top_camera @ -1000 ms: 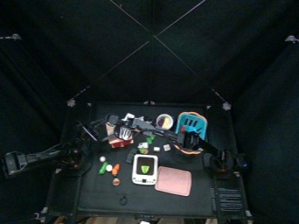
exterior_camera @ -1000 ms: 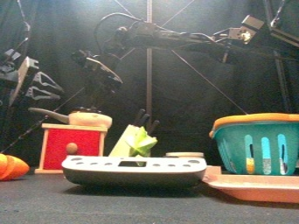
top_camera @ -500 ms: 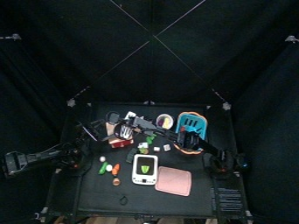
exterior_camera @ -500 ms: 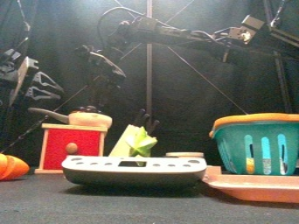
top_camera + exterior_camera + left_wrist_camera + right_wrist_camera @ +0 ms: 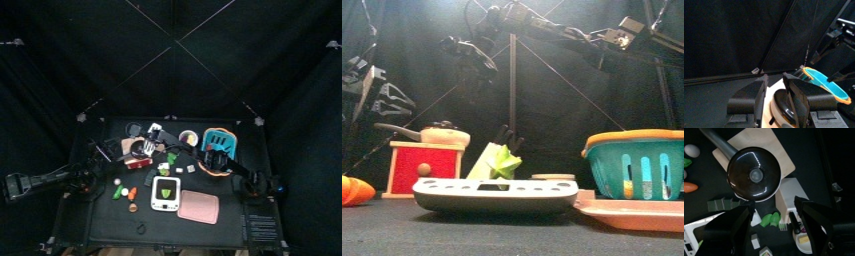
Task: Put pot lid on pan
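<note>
While the right gripper (image 5: 769,220) hangs high above the table with its fingers (image 5: 734,225) spread wide and nothing between them, the pot lid (image 5: 756,174) sits directly beneath it, lying flat on the pan and apart from both fingers. In the right wrist view the lid is a dark, glossy disc with a small round knob at its middle, and the pan's handle (image 5: 721,141) runs out from under its rim. The pan rests on a tan block (image 5: 761,140); a white egg (image 5: 692,150) and an orange carrot (image 5: 689,187) lie off to one side, and green leaves (image 5: 770,219) lie near a white scale's corner (image 5: 701,225). From the front, the right arm (image 5: 556,28) stretches high across from the right, and the pan with its lid (image 5: 438,133) sits atop a red box (image 5: 425,168), beside the white scale (image 5: 496,194) and a teal basket (image 5: 639,163). The left gripper (image 5: 775,95) is held high at the table's left side; its fingers stand slightly apart, holding nothing, with the teal basket (image 5: 827,84) beyond them.
</note>
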{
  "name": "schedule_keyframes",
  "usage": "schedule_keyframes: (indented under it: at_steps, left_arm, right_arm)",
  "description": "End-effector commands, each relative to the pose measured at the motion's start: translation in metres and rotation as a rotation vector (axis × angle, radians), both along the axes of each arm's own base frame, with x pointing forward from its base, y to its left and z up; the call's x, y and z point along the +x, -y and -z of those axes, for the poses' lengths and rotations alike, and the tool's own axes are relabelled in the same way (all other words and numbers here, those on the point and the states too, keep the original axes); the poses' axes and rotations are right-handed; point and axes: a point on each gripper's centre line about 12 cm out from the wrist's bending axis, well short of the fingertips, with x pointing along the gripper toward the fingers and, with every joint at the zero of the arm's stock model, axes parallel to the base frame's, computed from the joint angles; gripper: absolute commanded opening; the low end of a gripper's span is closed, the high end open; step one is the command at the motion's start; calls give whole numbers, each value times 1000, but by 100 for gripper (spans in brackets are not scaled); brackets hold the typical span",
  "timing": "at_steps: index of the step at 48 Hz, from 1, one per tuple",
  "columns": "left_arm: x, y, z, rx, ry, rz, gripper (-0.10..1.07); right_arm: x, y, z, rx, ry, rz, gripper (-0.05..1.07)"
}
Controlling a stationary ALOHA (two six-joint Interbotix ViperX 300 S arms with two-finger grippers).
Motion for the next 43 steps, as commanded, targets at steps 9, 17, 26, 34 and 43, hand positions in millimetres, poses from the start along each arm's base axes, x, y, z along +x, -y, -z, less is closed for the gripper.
schedule_keyframes:
  at_steps: [9,17,26,34,43]
  left_arm:
    - [3,0,-3,5,3,7,73]
    - [3,0,-3,5,1,8,73]
    - [4,1,-5,18,-2,19,73]
    - [11,7,-9,71,-24,79,73]
    - [24,20,-16,163,-58,193,73]
  right_arm:
    - [-50,-8,-58,-53,-35,40,95]
    - [-83,-26,-75,-104,-101,57,95]
    - [-113,-53,-86,-152,-123,90,95]
    - [-143,-75,-89,-236,-137,144,95]
    - [-170,-95,-71,-267,-133,189,95]
